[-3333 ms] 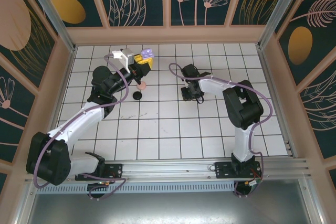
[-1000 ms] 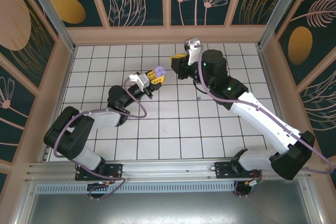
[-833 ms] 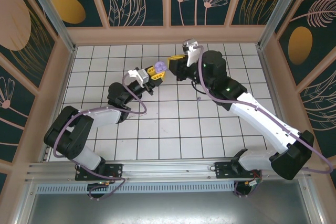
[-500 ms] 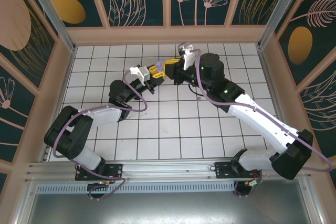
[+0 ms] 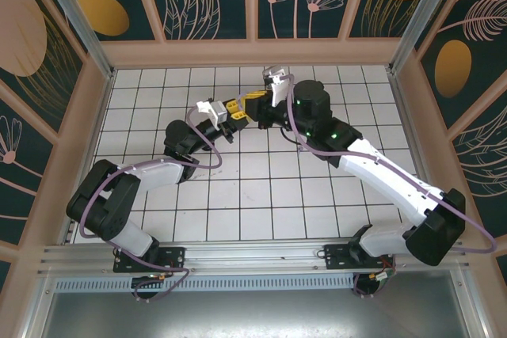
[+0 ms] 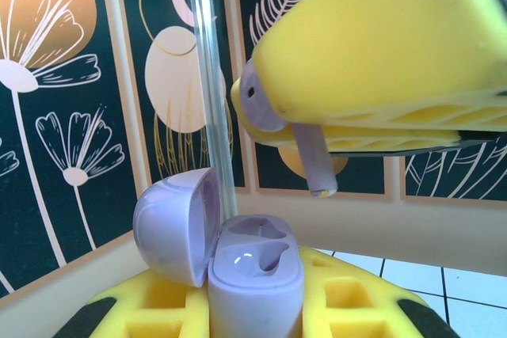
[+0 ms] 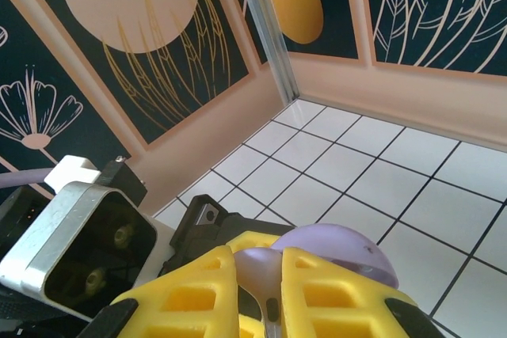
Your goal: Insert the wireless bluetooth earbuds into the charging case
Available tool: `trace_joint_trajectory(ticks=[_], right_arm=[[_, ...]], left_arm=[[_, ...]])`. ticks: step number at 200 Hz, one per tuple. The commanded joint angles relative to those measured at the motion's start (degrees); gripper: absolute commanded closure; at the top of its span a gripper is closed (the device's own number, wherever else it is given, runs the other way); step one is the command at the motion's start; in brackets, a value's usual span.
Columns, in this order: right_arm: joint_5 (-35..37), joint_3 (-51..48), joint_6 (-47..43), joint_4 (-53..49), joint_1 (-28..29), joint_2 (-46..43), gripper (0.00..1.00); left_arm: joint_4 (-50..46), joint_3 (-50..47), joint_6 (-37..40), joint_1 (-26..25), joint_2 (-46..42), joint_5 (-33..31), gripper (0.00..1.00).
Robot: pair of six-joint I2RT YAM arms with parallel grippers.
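Right gripper (image 5: 253, 104) pinches one lavender earbud (image 6: 311, 152), stem down, just above one open lavender case (image 6: 253, 275) clamped by left gripper (image 5: 231, 111); left wrist view reveals two empty sockets (image 6: 255, 231), top view both grippers nose to nose

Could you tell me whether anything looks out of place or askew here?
Nothing is damaged or spilled. The lavender earbud in the right end effector hangs stem-down above the open lavender case in the left end effector, slightly off its wells.
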Motion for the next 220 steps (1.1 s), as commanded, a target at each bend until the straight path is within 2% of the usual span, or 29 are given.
trace_joint_trajectory(ticks=[1,130,220], right_arm=[[0.64,-0.37,-0.7,2.08,0.47,0.58,0.84],[2.84,-1.2,-1.62,0.9,-0.02,1.42,0.85],[3.27,-1.16,-7.0,-4.42,0.4,0.85,0.88]], left_arm=[[2.55,0.49,0.64,-0.44,-1.53,1.69,1.0],[2.24,0.31,1.05,-0.81,-4.5,2.84,1.0],[0.53,0.92,1.3,-0.79,-5.4,2.54,1.0]])
